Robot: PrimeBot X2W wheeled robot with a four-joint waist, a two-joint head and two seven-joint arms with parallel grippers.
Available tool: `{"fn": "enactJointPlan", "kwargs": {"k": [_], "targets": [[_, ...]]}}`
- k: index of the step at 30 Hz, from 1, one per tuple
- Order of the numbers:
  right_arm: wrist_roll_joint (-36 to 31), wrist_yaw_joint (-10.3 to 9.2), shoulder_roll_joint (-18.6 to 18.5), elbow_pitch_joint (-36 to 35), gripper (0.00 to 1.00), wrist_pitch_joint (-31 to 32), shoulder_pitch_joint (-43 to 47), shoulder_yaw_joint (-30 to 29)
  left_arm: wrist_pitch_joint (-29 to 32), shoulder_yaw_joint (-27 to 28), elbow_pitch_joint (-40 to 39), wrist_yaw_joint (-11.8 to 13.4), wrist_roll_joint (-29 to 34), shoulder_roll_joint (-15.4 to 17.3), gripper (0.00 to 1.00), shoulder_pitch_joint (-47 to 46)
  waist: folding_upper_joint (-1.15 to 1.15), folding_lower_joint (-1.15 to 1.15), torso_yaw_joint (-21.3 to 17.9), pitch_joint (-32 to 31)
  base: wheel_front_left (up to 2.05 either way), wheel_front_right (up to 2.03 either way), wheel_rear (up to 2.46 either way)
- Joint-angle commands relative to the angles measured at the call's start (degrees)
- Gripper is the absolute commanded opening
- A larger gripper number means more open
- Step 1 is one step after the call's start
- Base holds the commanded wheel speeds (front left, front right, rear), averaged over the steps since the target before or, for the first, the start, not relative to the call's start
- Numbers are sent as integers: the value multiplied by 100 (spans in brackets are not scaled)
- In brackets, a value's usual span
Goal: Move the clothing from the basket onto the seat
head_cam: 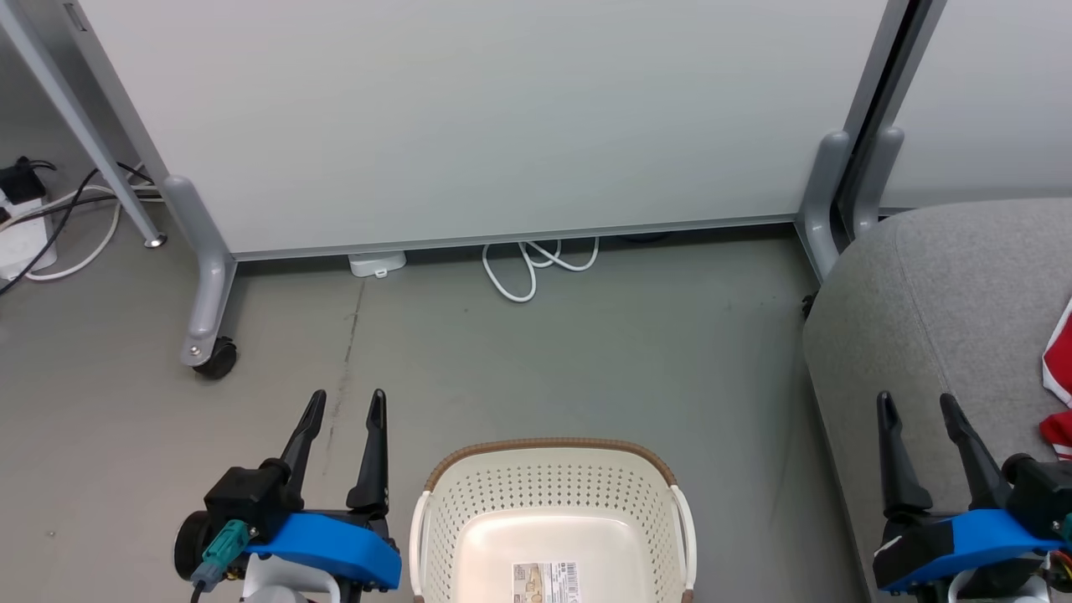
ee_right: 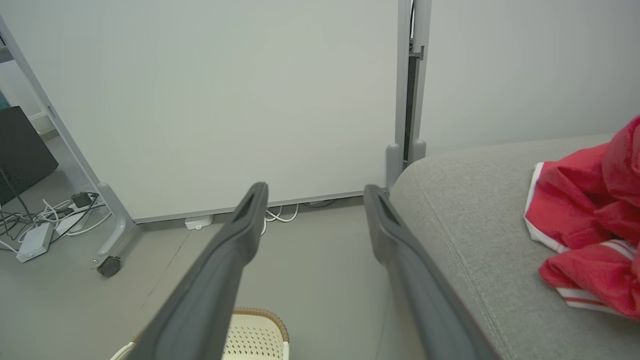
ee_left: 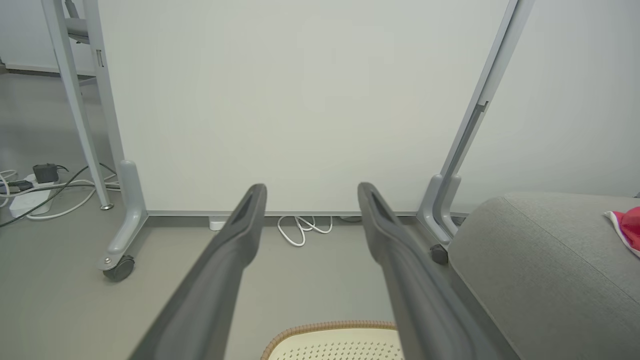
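Lying right of the released right end effector (head_cam: 914, 402), clothing (ee_right: 585, 220) looks soft, limp; pinch a fold. Left end effector (head_cam: 348, 395) gapes too.

Red white-trimmed clothing (ee_right: 585, 220) crumpled on grey seat (head_cam: 930, 310) — cream basket (head_cam: 548, 511) empty, upright

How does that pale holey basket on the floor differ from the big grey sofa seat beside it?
The cream-white perforated plastic basket has a brown woven-look rim; the grey fabric-upholstered seat has stitched seams. The basket's visible inside is bare but for a barcode sticker; the seat carries bright red clothing with white trim. The seat looks bulkier than the basket. Both stand on the grey floor, apart, with rounded corners.
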Motion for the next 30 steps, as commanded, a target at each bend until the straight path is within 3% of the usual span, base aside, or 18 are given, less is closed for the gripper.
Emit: {"fn": "enactJointPlan", "kwargs": {"k": [1, 30], "targets": [[51, 3, 24, 46, 100, -62, 104, 39, -15, 78, 16, -14, 9, -4, 100, 73, 0, 1, 61, -48, 0, 0, 0], [398, 3, 28, 465, 100, -226, 33, 429, -14, 138, 167, -14, -94, 56, 100, 133, 0, 1, 48, -157, 0, 0, 0]]}}
